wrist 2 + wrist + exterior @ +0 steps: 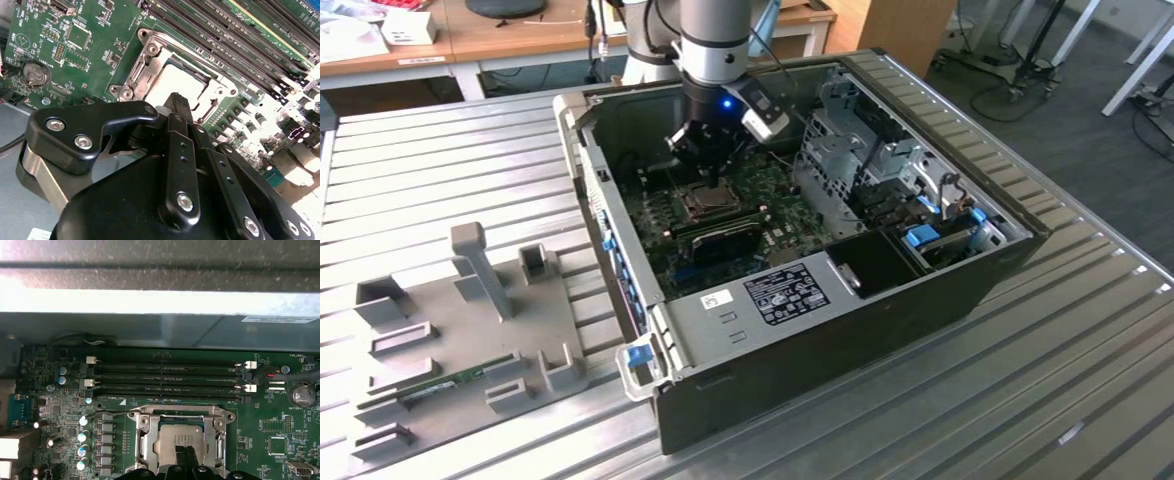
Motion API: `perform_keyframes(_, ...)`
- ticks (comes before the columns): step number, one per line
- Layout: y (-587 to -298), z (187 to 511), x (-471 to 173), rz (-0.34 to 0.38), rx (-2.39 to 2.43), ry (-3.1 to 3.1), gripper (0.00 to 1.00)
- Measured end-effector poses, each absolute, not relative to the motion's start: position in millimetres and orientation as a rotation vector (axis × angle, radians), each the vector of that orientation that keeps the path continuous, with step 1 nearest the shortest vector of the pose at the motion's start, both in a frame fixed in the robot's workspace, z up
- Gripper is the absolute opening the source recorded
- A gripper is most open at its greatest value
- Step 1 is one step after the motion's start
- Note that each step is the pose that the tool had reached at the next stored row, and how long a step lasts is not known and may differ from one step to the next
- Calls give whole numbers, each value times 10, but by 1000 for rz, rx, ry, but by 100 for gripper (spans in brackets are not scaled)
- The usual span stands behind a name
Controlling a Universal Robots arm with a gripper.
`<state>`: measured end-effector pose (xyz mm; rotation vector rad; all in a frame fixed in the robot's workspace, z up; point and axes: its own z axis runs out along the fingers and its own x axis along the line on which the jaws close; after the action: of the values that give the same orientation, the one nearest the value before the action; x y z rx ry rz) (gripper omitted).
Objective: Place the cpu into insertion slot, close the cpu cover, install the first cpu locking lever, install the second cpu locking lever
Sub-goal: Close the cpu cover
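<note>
A ribbed metal table (440,170) is seen bearing an open case (854,330); within the case a green board (260,432) is laid flat, and the arm (714,40) is reached down into it from above; the gripper (707,150) is held just over the slot (704,205) in the exterior view. In both wrist views the gripper's (183,454) fingers are brought together, with nothing seen between them; the tips are pointed straight at the socket's middle. The cover (145,440) is seen lying flat as a silvery frame about the hollow centre; the cpu (170,432) is seated inside it, in the slot, its grey top showing through the frame. The cpu (167,80) is thus placed directly beneath the gripper (176,100), along the fingers' own axis, not to either side; whether it is touched cannot be told. A thin wire lever (107,412) is seen on the socket's side nearest the memory slots (165,375), running parallel to them; whether it is latched cannot be judged.
</note>
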<state>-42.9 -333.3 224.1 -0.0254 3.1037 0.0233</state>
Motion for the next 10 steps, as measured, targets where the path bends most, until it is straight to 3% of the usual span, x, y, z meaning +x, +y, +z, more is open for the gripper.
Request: perform_keyframes(10, -3334, 2243, -429, 23, -25, 3106, 11)
